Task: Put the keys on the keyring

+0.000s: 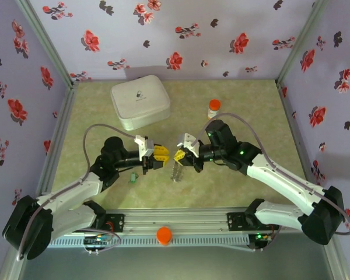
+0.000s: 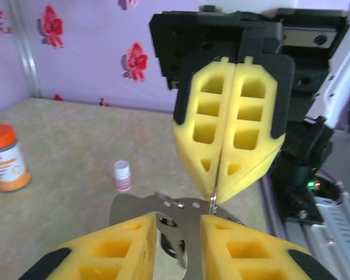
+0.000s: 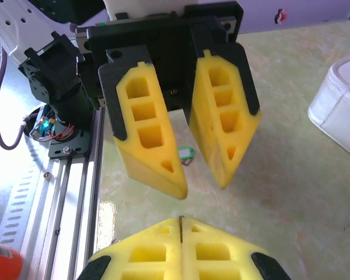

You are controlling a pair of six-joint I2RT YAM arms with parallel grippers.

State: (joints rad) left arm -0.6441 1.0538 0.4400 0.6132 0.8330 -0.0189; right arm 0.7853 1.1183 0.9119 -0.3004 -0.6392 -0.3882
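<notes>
My left claw (image 2: 178, 224), part open and gripping nothing, faces the right claw (image 2: 216, 195), shut on the dangling keyring (image 1: 176, 172), I'd say to take it over.

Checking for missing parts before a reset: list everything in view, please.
green key: one, green head, flat on the table beside the left arm
silvery metal piece: one, silver, hanging from the right jaws; key or chain, cannot tell
pill bottle: one, white with orange cap, upright on the far side
small vial: one, white, upright, apart from the pill bottle
white case: one, white, far left
orange bottle: one, orange, near rail
table: one, pale green
left gripper: one, yellow jaws, open
right gripper: one, yellow jaws, shut on the silvery metal piece
</notes>
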